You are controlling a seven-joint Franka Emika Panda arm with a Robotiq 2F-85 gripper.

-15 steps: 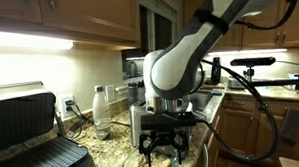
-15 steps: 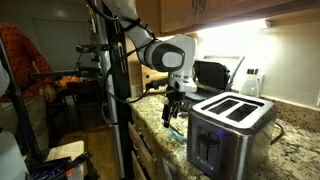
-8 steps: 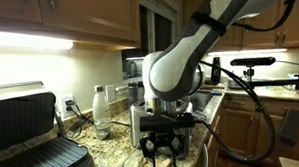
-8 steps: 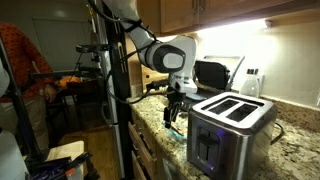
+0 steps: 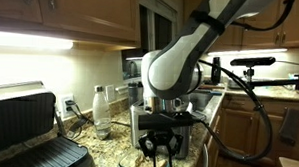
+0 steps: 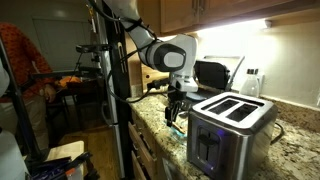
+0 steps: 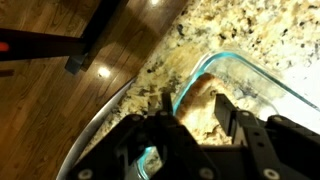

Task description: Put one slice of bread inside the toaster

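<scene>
A tan slice of bread (image 7: 200, 100) lies in a clear glass dish (image 7: 272, 82) on the granite counter. In the wrist view my gripper (image 7: 194, 98) is just over the dish, one black finger on each side of the slice. The gap between the fingers is narrow, and I cannot tell whether they press the bread. In both exterior views the gripper (image 5: 159, 146) (image 6: 176, 110) points straight down at the counter's edge. The steel toaster (image 6: 232, 120) stands beside it, slots up and empty.
A black hinged contact grill (image 5: 23, 124) stands open at one end of the counter, with a water bottle (image 5: 102, 110) by the wall. A black appliance (image 6: 210, 72) sits behind the toaster. A person (image 6: 15, 60) stands beyond the counter's end, above the wooden floor (image 7: 50, 110).
The fingers have drawn in toward each other over the bread. The arm has hardly moved.
</scene>
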